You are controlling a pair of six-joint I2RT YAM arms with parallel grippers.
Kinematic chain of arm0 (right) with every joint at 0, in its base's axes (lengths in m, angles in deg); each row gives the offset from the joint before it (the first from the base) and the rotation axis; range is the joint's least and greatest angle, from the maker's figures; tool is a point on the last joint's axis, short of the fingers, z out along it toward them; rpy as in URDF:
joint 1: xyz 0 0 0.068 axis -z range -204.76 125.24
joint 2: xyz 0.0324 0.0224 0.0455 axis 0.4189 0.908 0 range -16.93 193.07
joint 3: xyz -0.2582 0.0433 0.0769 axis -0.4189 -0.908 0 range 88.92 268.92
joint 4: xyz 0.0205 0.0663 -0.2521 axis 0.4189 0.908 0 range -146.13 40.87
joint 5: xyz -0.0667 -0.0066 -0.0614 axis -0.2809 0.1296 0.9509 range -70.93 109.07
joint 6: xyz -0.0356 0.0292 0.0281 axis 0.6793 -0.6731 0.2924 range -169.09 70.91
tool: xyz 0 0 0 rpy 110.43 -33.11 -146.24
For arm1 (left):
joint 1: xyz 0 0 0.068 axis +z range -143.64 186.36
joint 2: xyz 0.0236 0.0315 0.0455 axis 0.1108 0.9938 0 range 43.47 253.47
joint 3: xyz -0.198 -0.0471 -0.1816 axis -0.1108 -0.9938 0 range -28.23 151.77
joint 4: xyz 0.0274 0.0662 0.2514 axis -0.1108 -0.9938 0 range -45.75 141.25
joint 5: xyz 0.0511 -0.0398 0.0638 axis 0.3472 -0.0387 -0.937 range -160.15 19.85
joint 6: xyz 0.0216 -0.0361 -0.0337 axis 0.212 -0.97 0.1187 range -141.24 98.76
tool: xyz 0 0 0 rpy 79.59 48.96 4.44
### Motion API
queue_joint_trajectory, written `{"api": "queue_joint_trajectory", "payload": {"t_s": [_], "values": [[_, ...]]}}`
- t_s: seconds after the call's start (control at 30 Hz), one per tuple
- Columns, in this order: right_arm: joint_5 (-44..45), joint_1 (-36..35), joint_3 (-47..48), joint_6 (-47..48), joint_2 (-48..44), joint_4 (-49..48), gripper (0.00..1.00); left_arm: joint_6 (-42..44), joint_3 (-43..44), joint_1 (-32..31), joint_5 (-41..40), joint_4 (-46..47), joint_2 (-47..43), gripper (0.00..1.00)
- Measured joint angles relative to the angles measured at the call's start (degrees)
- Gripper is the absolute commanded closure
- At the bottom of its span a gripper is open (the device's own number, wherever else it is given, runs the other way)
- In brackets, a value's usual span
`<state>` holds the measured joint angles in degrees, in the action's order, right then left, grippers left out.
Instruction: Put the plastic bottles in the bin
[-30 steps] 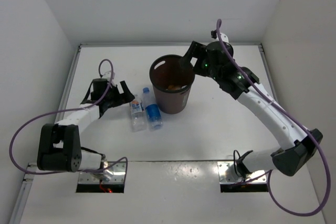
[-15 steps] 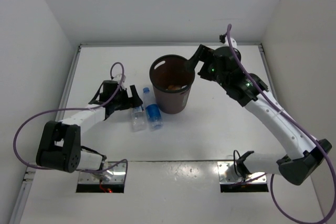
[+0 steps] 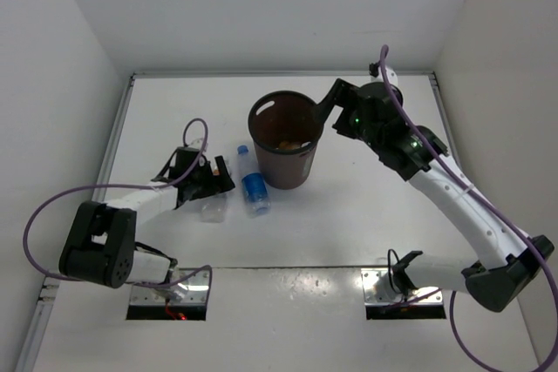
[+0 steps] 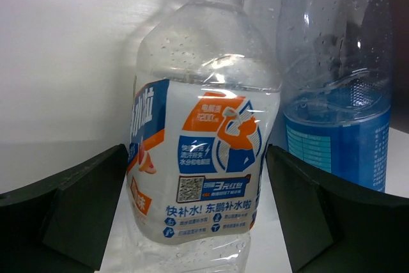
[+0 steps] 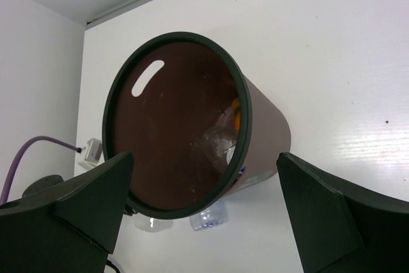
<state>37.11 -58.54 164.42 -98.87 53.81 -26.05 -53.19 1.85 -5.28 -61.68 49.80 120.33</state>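
The white-blue label bottle (image 4: pixel 198 151) lies on the table between the fingers of my open left gripper (image 4: pixel 197 151); the jaws straddle it without squeezing. In the top view its clear base (image 3: pixel 212 209) shows just below the left gripper (image 3: pixel 214 182). The blue-label bottle (image 3: pixel 254 185) lies beside it (image 4: pixel 335 94), against the brown bin (image 3: pixel 286 163). My right gripper (image 3: pixel 323 109) hovers open and empty above the bin's right rim (image 5: pixel 192 126). Inside the bin lie a plain clear bottle (image 5: pixel 220 142) and the orange one (image 5: pixel 236 113).
White walls enclose the table on the left, back and right. The left arm's purple cable (image 3: pixel 196 128) loops above its wrist. Bare tabletop (image 3: pixel 366 206) lies right of the bin.
My left gripper has moved right and nearer, down over the white-blue label bottle, which has shifted a little leftward. My right gripper has drawn back slightly to the right from the bin's opening.
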Motion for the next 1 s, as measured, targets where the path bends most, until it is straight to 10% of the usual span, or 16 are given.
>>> {"api": "queue_joint_trajectory", "payload": {"t_s": [0.5, 1.0], "values": [[1.5, 0.4, -1.6, -0.2, -2.0, 1.0, 0.04, -0.2, 7.2, -0.7, -12.0, -6.0, 0.9, 0.66], [2.1, 1.1, -3.7, -0.5, -2.0, 0.6, 0.02, 2.1, 21.0, -0.3, -20.2, -7.1, 1.0, 0.72]]}}
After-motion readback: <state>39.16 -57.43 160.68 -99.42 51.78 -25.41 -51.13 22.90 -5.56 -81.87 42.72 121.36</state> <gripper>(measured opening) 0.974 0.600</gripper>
